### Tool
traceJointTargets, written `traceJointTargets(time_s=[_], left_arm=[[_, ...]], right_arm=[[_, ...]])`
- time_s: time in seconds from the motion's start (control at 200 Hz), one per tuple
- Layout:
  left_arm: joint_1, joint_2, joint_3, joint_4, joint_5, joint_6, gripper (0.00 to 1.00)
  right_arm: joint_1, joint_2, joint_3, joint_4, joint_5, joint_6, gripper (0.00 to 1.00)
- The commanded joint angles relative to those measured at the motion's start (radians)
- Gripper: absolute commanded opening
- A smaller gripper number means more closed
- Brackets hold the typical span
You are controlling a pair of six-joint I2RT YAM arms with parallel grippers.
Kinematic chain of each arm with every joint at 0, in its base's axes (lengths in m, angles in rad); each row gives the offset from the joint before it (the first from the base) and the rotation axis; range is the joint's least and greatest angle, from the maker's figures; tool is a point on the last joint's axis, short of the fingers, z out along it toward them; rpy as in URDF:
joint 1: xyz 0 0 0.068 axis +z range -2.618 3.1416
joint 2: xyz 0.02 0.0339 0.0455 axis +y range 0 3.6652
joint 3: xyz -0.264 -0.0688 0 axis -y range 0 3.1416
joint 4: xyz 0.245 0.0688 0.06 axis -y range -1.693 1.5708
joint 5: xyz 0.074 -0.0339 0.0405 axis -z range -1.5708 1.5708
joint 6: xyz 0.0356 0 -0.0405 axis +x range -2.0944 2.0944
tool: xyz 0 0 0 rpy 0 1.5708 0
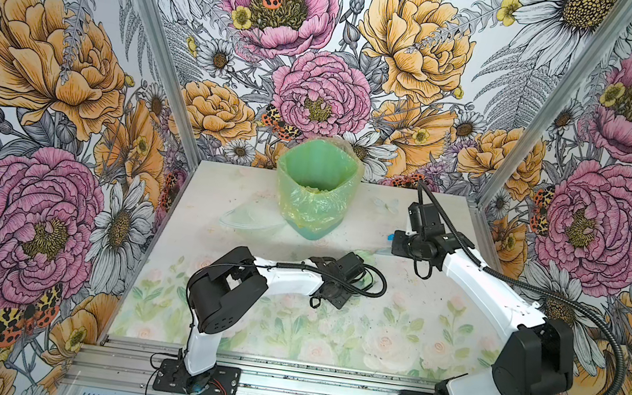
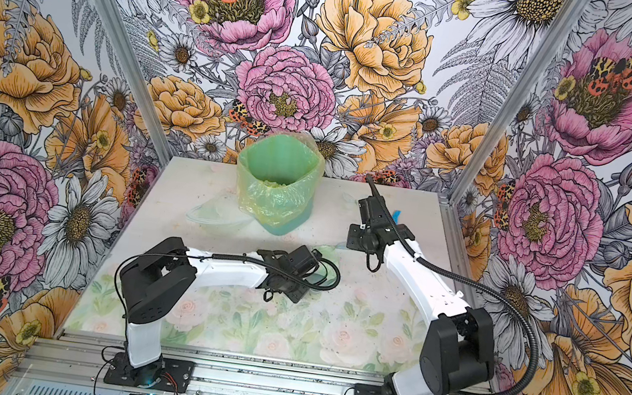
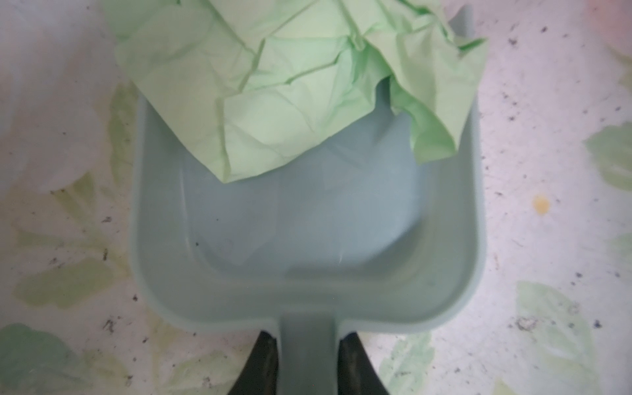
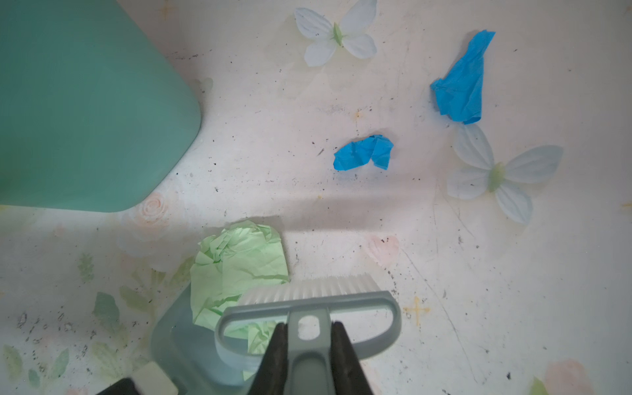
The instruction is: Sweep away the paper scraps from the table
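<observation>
The left gripper (image 3: pixel 307 337) is clamped on the handle of a grey-blue dustpan (image 3: pixel 307 222) lying on the table (image 1: pixel 329 326) near the green bag-lined bin (image 1: pixel 316 211), on its arm-base side. A crumpled pale green scrap (image 3: pixel 290 85) lies half across the pan's open lip. The right gripper (image 4: pixel 309 328) grasps a matching brush (image 4: pixel 307 299), white bristles at that scrap's edge. A small blue scrap (image 4: pixel 364 152) and a longer blue scrap (image 4: pixel 460 85) lie farther from the bin, to its right.

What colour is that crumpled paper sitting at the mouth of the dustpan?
The crumpled paper is pale green, clearest in the left wrist view, over the dustpan lip.
</observation>
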Motion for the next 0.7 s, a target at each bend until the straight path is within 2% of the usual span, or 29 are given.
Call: traceJointTargets(time_s=[0.0,0.225,0.555,0.696], left_arm=[[0.007,-0.039,-0.009,0.026,-0.019,-0.023,0.12],[0.008,-0.04,-0.014,0.03,-0.027,-0.027,0.12],[0.01,-0.033,-0.01,0.049,-0.028,-0.033,0.12],[0.008,-0.04,-0.021,0.067,-0.027,-0.028,0.12]], right_arm=[[0.021,0.055,0.026,0.026,0.044,-0.007,0.0],[0.072,0.065,-0.034,0.024,0.025,-0.017,0.0],[0.124,-0.074,-0.154,0.007,-0.043,0.001,0.0],[0.124,-0.13,-0.169,0.007,-0.032,0.005,0.0]])
